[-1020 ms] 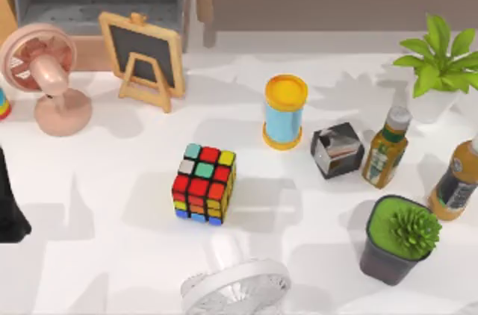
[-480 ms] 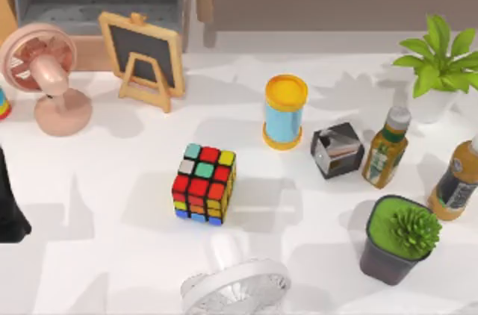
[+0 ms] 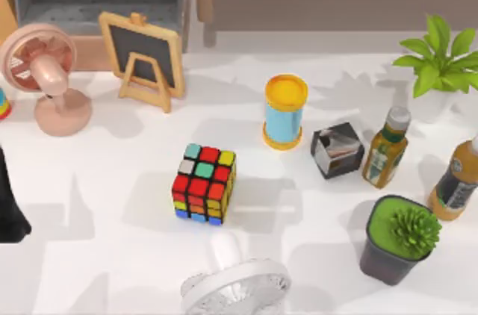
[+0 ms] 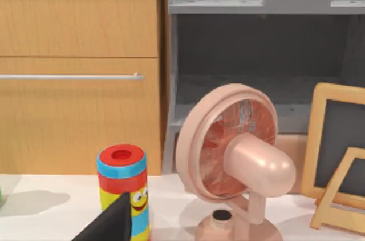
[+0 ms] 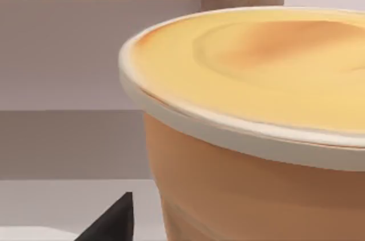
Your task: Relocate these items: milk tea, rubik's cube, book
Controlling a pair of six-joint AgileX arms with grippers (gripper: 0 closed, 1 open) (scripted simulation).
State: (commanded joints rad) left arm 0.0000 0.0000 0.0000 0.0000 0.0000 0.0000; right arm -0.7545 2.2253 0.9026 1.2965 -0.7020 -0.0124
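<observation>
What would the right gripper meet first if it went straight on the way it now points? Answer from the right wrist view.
Most likely the tan cup with a cream-yellow lid, which looms close ahead of the right gripper's dark fingertip. Depth is unclear, so contact distance can't be judged.
</observation>
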